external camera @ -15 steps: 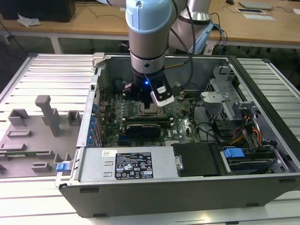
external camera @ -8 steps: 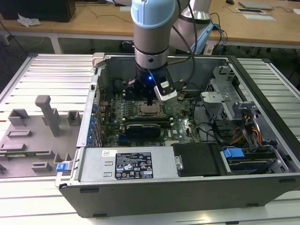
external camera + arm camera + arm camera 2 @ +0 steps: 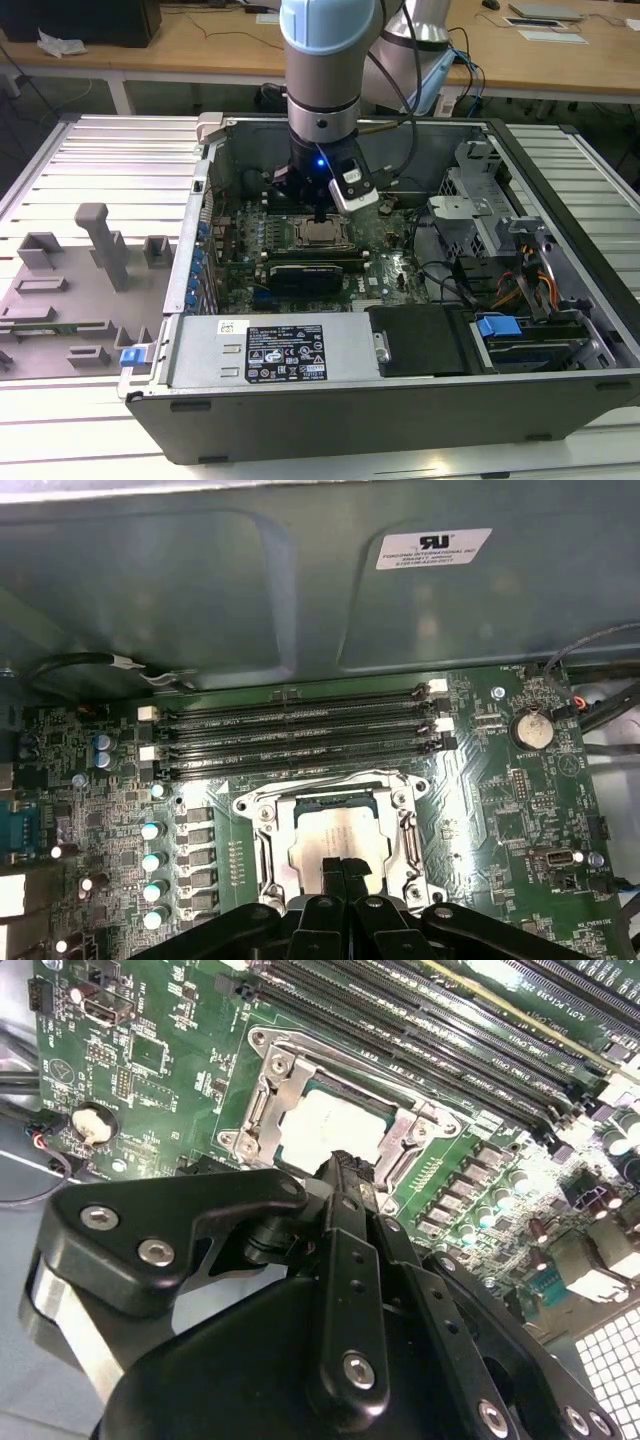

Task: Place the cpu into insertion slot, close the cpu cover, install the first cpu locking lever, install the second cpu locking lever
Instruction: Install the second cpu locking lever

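The cpu [image 3: 335, 840] [image 3: 330, 1122] [image 3: 318, 233] lies flat in the insertion slot [image 3: 262, 832] [image 3: 262, 1110] on the green board. The cpu cover [image 3: 405, 820] [image 3: 405, 1138], a silver metal frame, lies down around it, and the pale chip top shows through its window. My gripper [image 3: 344, 868] [image 3: 346, 1163] [image 3: 320, 213] hangs just above the socket, over the chip's edge nearest the wrist cameras. Its two black fingers are pressed together, with nothing between them. The locking levers lie down along the socket's sides.
Long black memory slots [image 3: 300, 730] run beside the socket. Rows of capacitors [image 3: 152, 860] stand on another side, and a coin battery [image 3: 530, 727] lies further off. The case walls [image 3: 330, 380] and drive cage [image 3: 475, 200] ring the board. A grey fixture tray [image 3: 80, 280] sits at the exterior view's left.
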You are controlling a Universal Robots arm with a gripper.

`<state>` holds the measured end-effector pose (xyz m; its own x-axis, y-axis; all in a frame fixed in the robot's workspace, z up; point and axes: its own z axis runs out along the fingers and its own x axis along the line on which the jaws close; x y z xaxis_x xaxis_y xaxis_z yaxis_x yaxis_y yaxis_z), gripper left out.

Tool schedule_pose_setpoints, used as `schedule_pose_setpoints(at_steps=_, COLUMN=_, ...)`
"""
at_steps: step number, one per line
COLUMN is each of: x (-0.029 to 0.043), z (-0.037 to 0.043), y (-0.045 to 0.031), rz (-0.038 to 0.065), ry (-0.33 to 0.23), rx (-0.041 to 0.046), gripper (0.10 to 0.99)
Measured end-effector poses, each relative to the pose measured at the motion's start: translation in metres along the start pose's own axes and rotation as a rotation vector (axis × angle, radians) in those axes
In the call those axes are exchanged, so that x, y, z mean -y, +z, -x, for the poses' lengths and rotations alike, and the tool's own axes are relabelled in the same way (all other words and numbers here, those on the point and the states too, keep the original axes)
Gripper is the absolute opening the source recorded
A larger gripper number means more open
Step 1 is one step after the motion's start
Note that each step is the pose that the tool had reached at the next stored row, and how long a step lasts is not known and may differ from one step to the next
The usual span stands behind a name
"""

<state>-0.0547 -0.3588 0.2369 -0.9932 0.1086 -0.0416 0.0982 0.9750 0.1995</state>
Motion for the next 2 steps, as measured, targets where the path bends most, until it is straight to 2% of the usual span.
schedule_pose_setpoints(at_steps=2, x=0.0000, z=0.0000, y=-0.0001, rz=0.000, ry=0.000, rx=0.0000, gripper=0.106)
